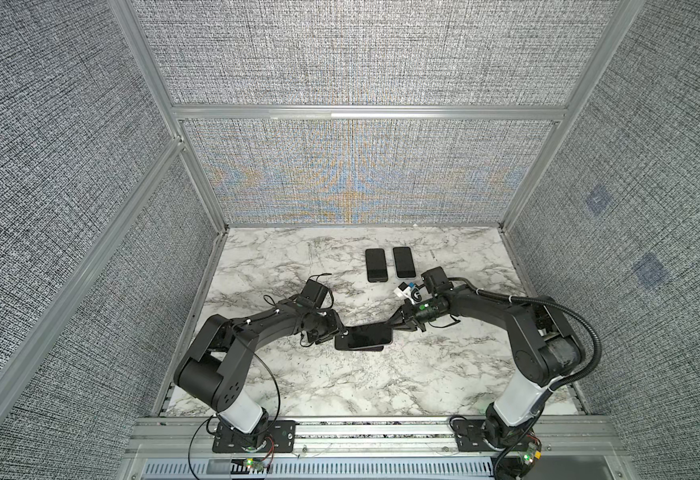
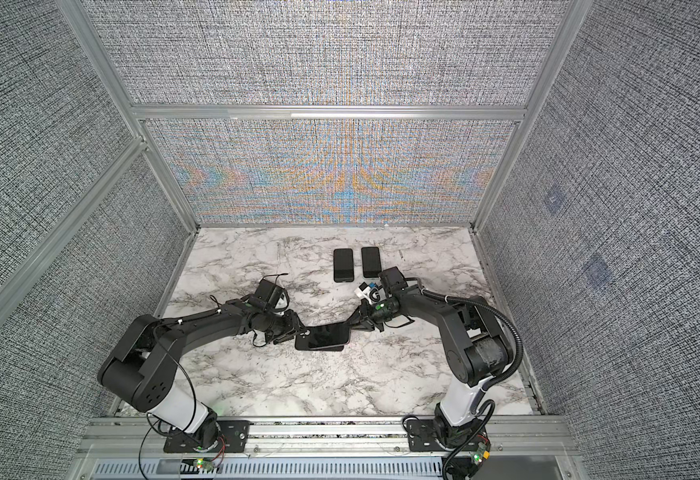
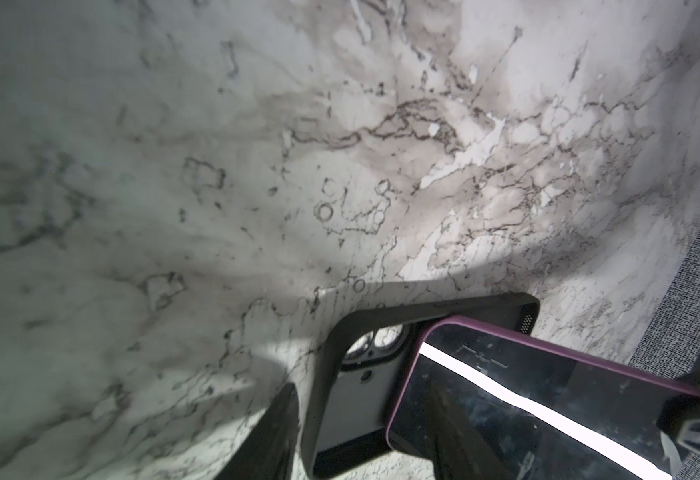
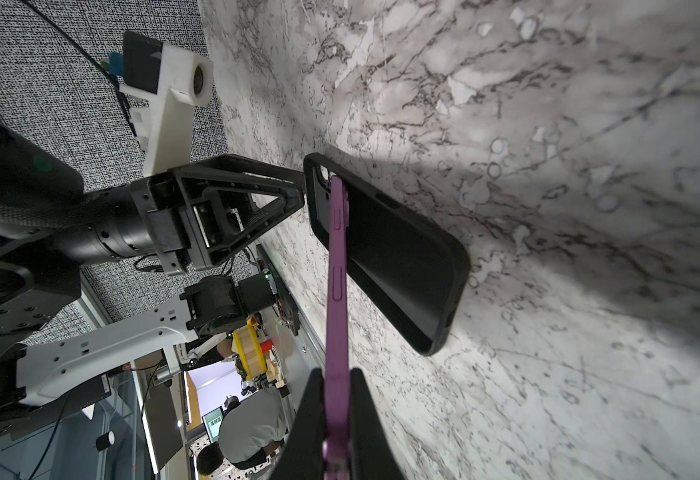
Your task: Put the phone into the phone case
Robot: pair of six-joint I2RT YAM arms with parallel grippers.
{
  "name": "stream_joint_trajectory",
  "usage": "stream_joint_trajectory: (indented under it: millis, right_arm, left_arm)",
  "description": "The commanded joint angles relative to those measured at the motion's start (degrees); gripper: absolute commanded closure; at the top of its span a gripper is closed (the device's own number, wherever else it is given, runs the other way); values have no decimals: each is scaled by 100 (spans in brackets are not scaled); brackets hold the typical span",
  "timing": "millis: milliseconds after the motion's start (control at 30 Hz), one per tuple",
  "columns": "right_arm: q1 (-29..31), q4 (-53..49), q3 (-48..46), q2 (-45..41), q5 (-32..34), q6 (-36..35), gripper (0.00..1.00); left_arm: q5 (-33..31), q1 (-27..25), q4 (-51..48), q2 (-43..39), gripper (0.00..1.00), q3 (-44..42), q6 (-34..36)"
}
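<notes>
Purple phone (image 4: 335,266) clamped edgewise in our right jaws, tilted over black case (image 4: 423,270) flat on counter (image 4: 547,374), we judge to seat camera end first; left jaws parted at that end, likely bracing case.

Top views: a stereo pair set high above the front edge of the table (image 1: 360,386), facing down and toward the back wall (image 1: 360,174). It is far enough off to take in the whole workspace, and both top views show nearly the same picture.
Left wrist view: very close and low over the table, looking out along the left gripper (image 1: 343,333).
Right wrist view: close and rolled sideways, sighting along the right gripper (image 4: 337,374) toward the left arm.
Shared: all four views take in the phone (image 3: 526,415) and the phone case (image 3: 352,399) at mid-table.
</notes>
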Motion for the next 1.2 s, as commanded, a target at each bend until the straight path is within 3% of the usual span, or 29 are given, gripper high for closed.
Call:
stream_joint_trajectory:
  millis: [0, 600, 1167]
  right_arm:
    - [15, -179, 61, 67, 23, -147, 100]
    - [90, -348, 169, 427, 88, -346, 100]
    - [247, 74, 173, 717, 205, -85, 100]
  left_arm:
    - [86, 9, 154, -3, 48, -29, -28]
    - [198, 9, 398, -15, 48, -165, -127]
    - [257, 9, 595, -38, 48, -377, -239]
